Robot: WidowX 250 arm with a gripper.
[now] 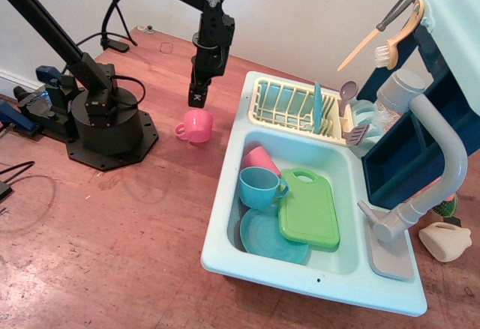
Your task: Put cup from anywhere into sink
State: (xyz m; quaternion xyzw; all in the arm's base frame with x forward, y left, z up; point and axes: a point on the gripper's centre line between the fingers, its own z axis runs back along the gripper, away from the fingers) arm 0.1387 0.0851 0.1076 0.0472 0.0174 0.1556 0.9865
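cup [195, 126] of bright hot-pink plastic stands upside down on the wooden bench [112, 231], its open mouth down and a small loop handle poking out to the side away from the sink. it is glossy, squat, and slightly tapered toward the base. it sits near the outer wall of the sink [225, 216] but apart from it, between that wall and the black round base of the arm [112, 130].

the gripper [197, 98] hangs just above the cup, pointing straight down, not touching it. whether the fingers are apart or together cannot be told from this angle; they read as one dark block.

inside the pale aqua basin lie a teal cup [260, 188], a duller salmon-pink cup [260, 158] behind it, a teal plate [266, 240] and a green cutting board [309, 207]. the cream-yellow rack [289, 106] fills the compartment at the back, and the grey faucet [442, 149] curves over the far side of the basin.
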